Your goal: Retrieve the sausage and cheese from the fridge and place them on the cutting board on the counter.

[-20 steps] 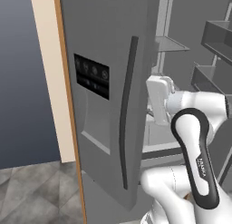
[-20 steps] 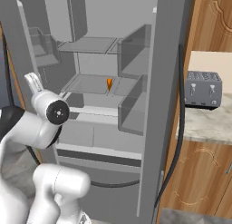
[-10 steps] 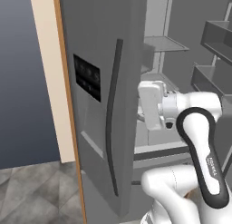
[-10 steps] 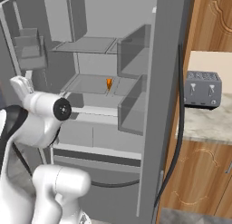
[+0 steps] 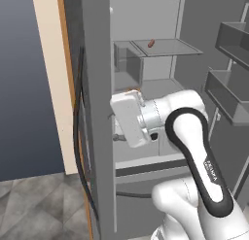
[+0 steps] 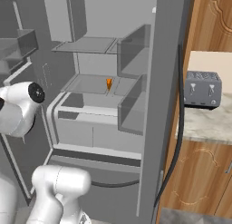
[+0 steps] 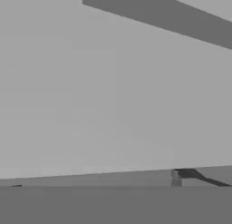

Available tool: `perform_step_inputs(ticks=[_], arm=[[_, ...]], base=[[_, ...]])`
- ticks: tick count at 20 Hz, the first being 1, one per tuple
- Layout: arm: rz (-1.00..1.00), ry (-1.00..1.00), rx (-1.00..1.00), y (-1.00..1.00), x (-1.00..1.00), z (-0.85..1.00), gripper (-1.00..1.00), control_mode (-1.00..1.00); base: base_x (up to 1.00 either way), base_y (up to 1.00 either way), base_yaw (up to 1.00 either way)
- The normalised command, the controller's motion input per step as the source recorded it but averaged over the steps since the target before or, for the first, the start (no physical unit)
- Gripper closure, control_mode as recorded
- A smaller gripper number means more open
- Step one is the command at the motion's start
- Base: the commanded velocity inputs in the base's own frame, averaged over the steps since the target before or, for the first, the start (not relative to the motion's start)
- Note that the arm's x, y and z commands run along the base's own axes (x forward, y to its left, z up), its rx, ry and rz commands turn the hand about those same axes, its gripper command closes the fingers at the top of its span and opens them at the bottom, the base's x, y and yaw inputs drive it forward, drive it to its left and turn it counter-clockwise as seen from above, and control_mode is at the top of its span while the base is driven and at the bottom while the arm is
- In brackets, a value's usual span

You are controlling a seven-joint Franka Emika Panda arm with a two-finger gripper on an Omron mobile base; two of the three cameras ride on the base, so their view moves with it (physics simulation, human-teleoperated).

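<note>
Left of the shelves, fridge (image 5: 97,137) door edge stands clear of sausage (image 5: 151,42).

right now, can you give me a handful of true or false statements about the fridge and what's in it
1. The sausage lies on the upper glass shelf of the fridge. True.
2. The cheese is already on the counter. False: it sits on a lower shelf inside the fridge.
3. A grey toaster stands on the counter beside the fridge. True.
4. The fridge is closed. False: its interior and shelves are in plain sight.
5. The pincer is carrying the cheese. False: the cheese rests alone on its shelf.
</note>
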Motion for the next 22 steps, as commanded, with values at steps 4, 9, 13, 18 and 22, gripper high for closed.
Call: perform_step_inputs(ticks=[4,9,13,18,22], arm=[[0.12,-0.21,-0.15,1.0,0.34,-0.58,-1.0,-1.0],[0.01,-0.18,-0.02,0.53,0.44,-0.32,-1.0,-1.0],[0.0,-0.07,0.0,-0.09,-0.49,0.0,-1.0,-1.0],[-0.02,0.0,0.0,-0.66,-0.83,0.14,-1.0,-1.0],[-0.02,0.0,-0.05,-0.66,-0.15,-0.07,-1.0,-1.0]], base=[[0.0,0.0,0.0],[0.0,0.0,0.0],[0.0,0.0,0.0],[0.0,0.0,0.0],[0.0,0.0,0.0]])
